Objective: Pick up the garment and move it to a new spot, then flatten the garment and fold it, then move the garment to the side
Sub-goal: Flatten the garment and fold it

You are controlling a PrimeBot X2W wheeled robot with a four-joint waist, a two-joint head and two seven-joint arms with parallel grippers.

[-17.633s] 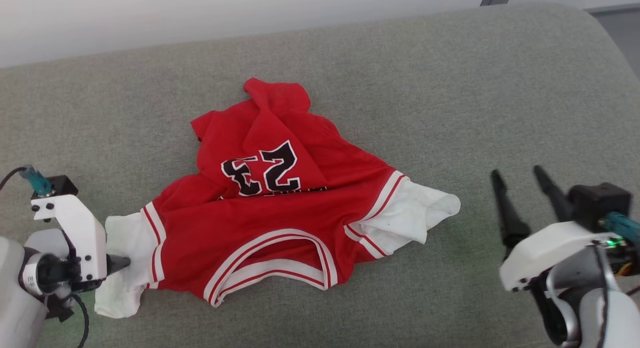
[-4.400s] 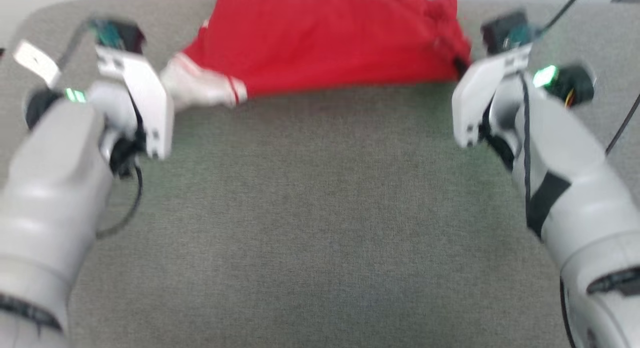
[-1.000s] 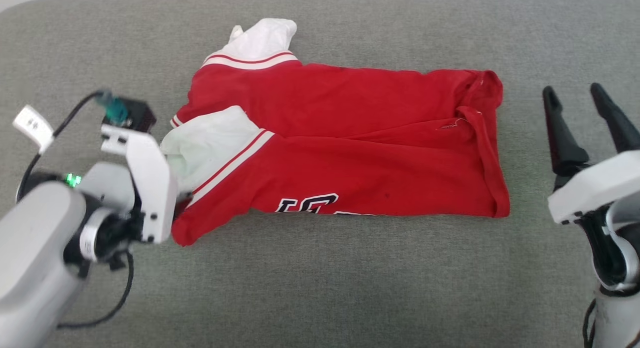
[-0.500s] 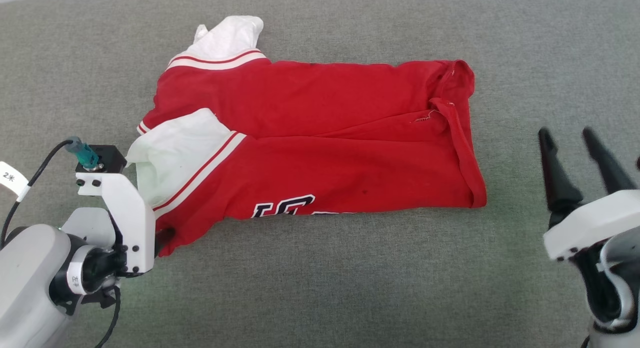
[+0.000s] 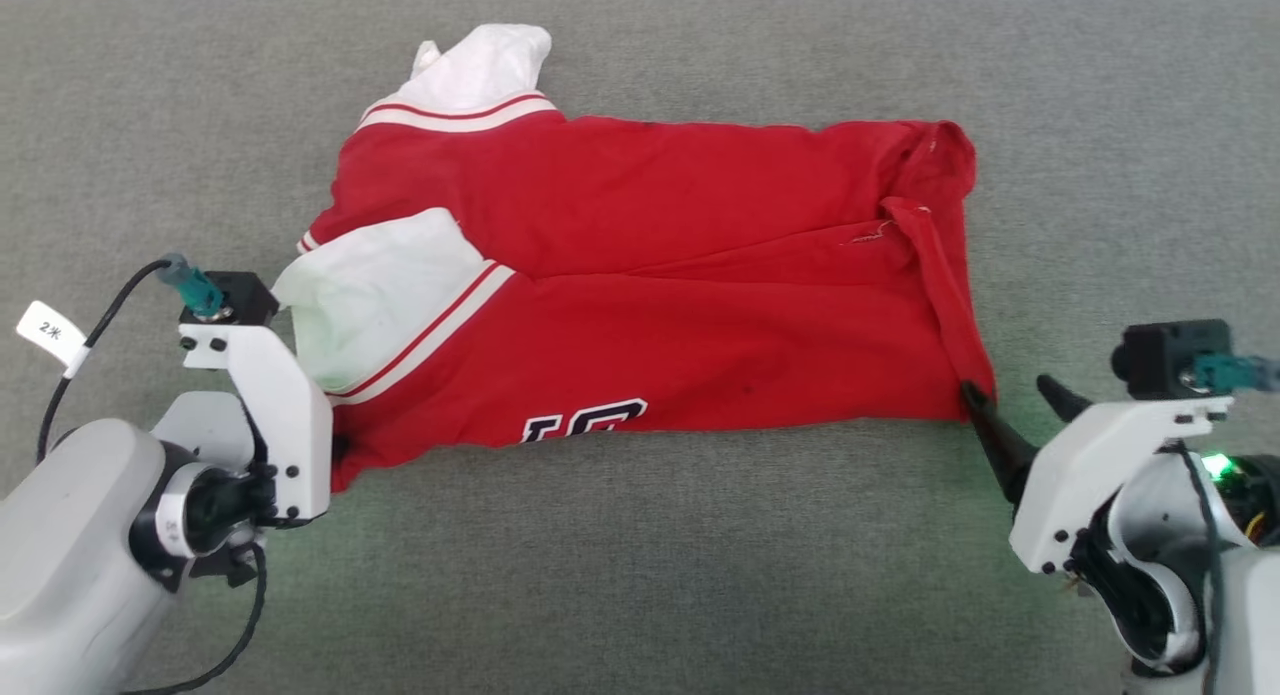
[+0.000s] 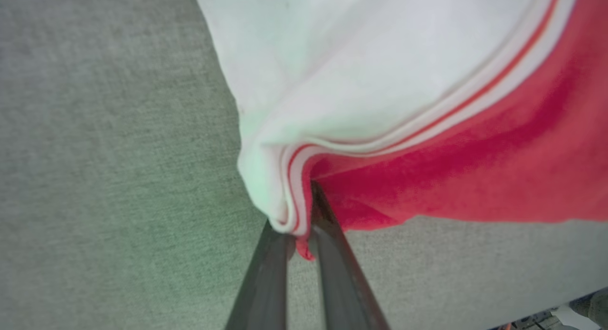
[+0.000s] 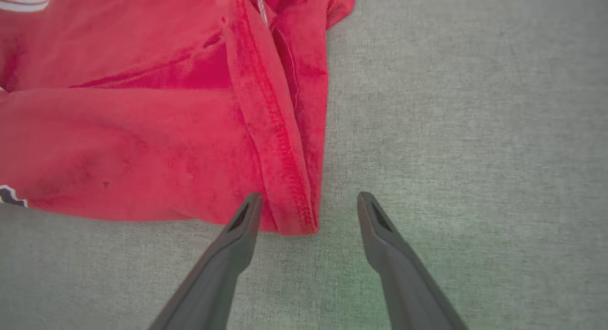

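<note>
Nearest the camera, the left jaws are pinched almost fully closed, their two dark fingers (image 6: 266, 282) clamping a small fold of the garment (image 5: 700, 305) at its near left corner, where the white sleeve (image 5: 385, 305) and its white-and-red striped trim (image 6: 427, 116) meet the red body. Across from them, the right jaws stand wide open and hold nothing. They straddle the garment's near right corner (image 7: 294, 223): one finger (image 7: 237, 247) has its tip at the red cloth's edge, though whether it touches cannot be told, and the other finger (image 7: 384, 247) is over bare grey fabric surface (image 5: 640, 575). Between the two sets of jaws the garment lies spread on that surface as a wide, roughly folded red band, with part of its black, white-outlined lettering (image 5: 590, 420) peeking out along the near edge. Beyond the right jaws a stitched red hem (image 7: 270, 107) runs away along the garment's side, rumpled at its far end. Farthest off, beyond the left jaws, a second white sleeve (image 5: 490, 65) sticks out past the red cloth.
</note>
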